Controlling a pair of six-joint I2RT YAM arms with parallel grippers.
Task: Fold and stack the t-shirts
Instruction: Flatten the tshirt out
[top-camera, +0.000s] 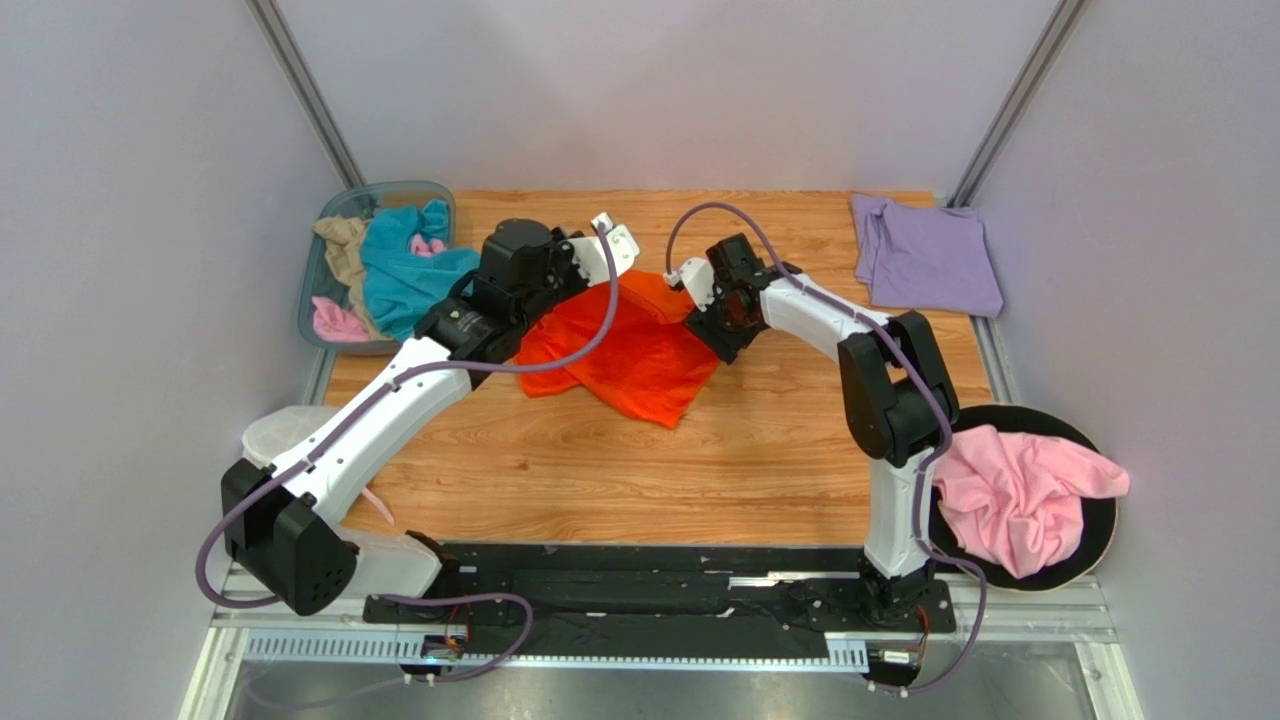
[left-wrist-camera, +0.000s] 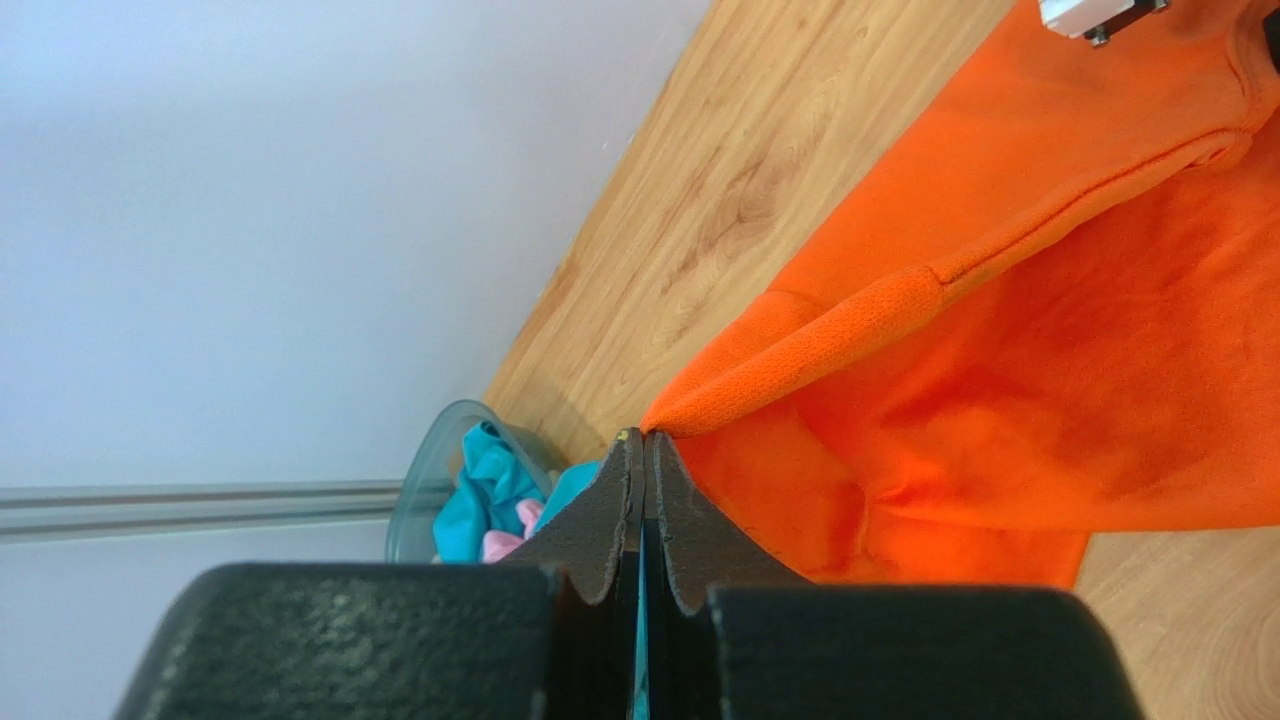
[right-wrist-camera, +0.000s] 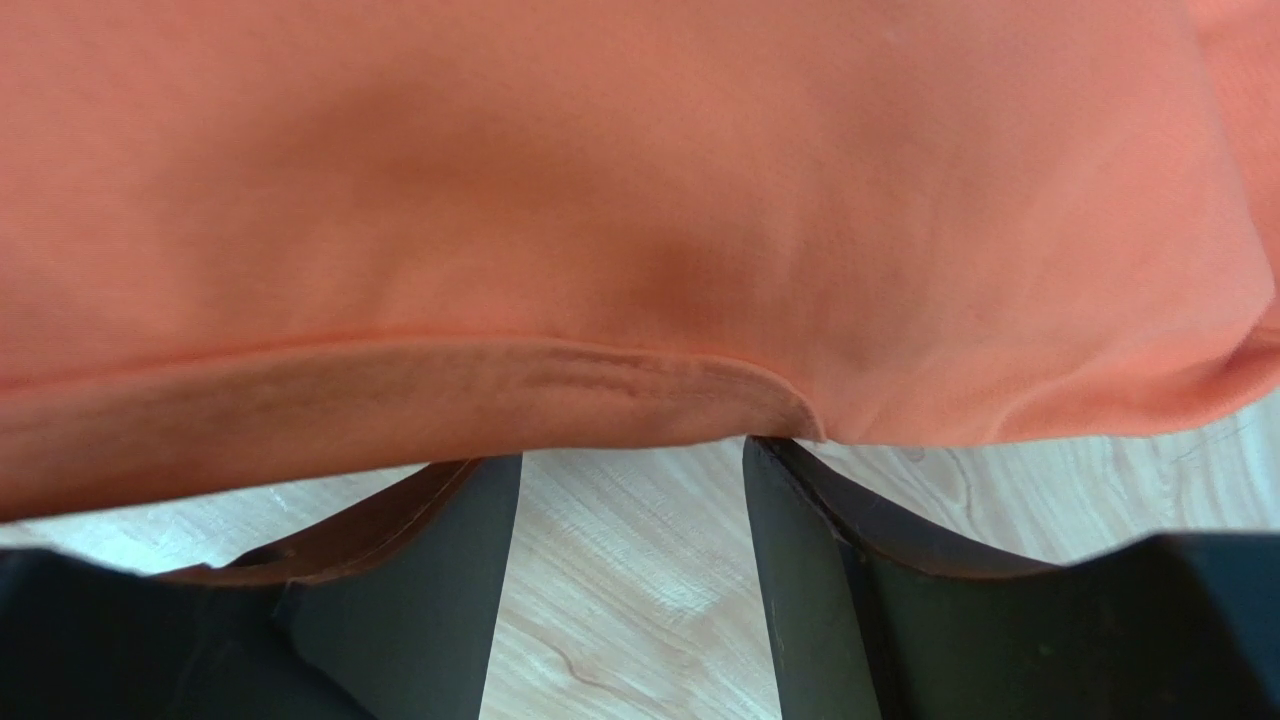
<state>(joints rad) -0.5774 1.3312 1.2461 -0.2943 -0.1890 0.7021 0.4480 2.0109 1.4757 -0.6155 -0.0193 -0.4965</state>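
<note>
Pinching tight, the left gripper (left-wrist-camera: 645, 447) has its jaws pressed together. A corner of the orange t-shirt (left-wrist-camera: 1052, 300) comes to a point right at their tips, so I think they are clamped on it. The rest of that shirt spreads out ahead of those jaws on the wooden table (left-wrist-camera: 751, 165).

The right gripper (right-wrist-camera: 631, 465) has its jaws apart. Bare wood shows between them, and the shirt's hem lies across their tips. Nothing is held there.

How much is done? Not a lot, I think. One lavender t-shirt (top-camera: 929, 255) lies folded flat, well away from both sets of jaws. The orange one sits between the two grippers, rumpled and not folded yet. A teal t-shirt (top-camera: 394, 273), a tan t-shirt (top-camera: 343, 248) and a small pink t-shirt (top-camera: 334, 318) wait in a heap in the bin (top-camera: 319, 225), off to the side of the left jaws. A big pink t-shirt (top-camera: 1022, 488) sits bunched on a black round mat (top-camera: 1097, 533), far to the right of the right jaws. So most shirts need folding, and no stack is made yet.
</note>
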